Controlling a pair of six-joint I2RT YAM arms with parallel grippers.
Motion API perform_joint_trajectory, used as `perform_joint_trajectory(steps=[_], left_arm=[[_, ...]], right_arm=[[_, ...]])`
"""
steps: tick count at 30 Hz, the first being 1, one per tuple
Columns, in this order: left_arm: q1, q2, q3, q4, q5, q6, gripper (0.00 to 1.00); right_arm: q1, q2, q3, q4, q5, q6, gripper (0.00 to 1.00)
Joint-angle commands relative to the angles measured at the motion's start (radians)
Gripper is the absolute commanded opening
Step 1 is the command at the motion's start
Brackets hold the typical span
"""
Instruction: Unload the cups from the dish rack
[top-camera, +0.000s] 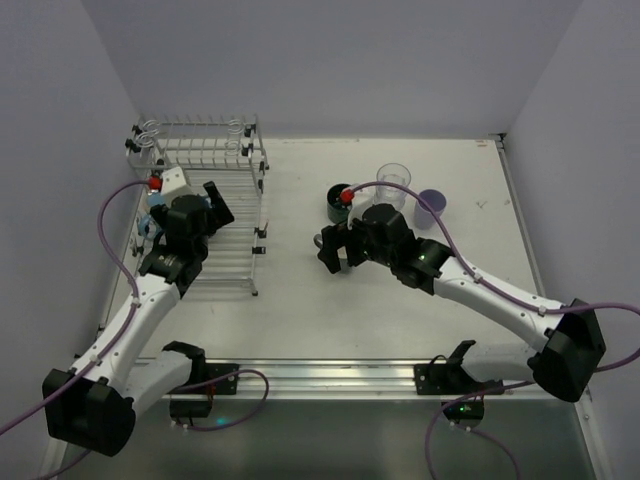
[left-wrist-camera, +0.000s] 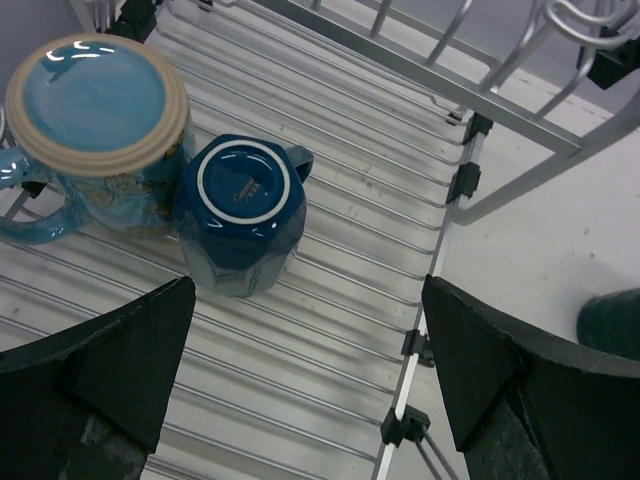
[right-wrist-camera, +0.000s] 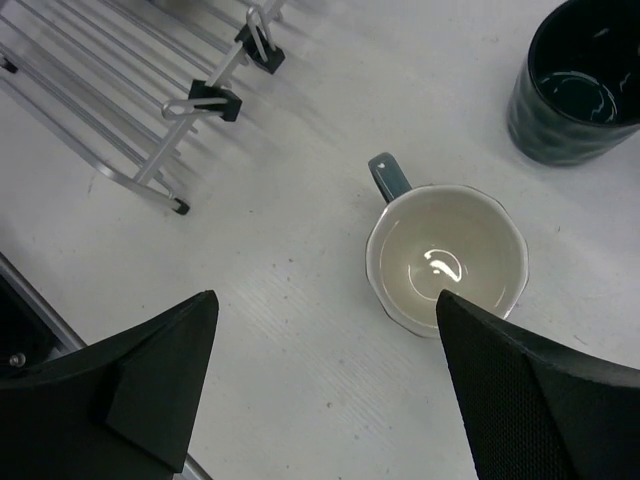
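The left hand (left-wrist-camera: 308, 300), released, hovers above the dark blue mug (left-wrist-camera: 240, 215), upturned beside the light blue mug (left-wrist-camera: 95, 110) in the dish rack (top-camera: 215, 150) at the bench (top-camera: 300, 310)'s far-left corner. Likely next: descend and clench that mug. The right hand (right-wrist-camera: 327, 297), released, hangs over the grey mug (right-wrist-camera: 445, 265) mid-bench.

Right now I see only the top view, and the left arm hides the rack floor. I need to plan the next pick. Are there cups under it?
Observer: Two, both upside down on the rack wires: a light blue mug and a dark blue mug, side by side.
Operator: Is the left gripper on either one?
Observer: No. The left gripper is open and holds nothing; both mugs lie ahead of it.
Operator: And the right one?
Observer: The right gripper is open over the table. A grey mug stands upright below it, not gripped.
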Motion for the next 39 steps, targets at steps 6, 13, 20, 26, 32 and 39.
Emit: perform_joint_trajectory(steps=[6,13,20,26,32,39], left_arm=[[0.058,0.182,0.028,0.161,-0.098,0.040,1.00],[0.144,0.246,0.023,0.211,-0.058,0.091,1.00],[0.179,0.347,0.069,0.287,0.032,0.159,1.00],[0.190,0.392,0.082,0.302,0.049,0.168,0.95],[0.191,0.395,0.050,0.297,0.049,0.142,0.63],[0.191,0.254,-0.053,0.283,0.135,0.071,0.28]], right_arm=[[0.006,-0.068,-0.033,0.132,0.016,0.020,0.91],[0.006,-0.079,-0.044,0.153,-0.002,0.026,0.91],[0.006,-0.068,-0.036,0.144,-0.003,0.018,0.91],[0.006,-0.059,-0.031,0.143,-0.017,0.018,0.90],[0.006,-0.082,-0.039,0.137,0.010,0.004,0.90],[0.006,-0.163,-0.084,0.190,-0.009,0.012,0.89]])
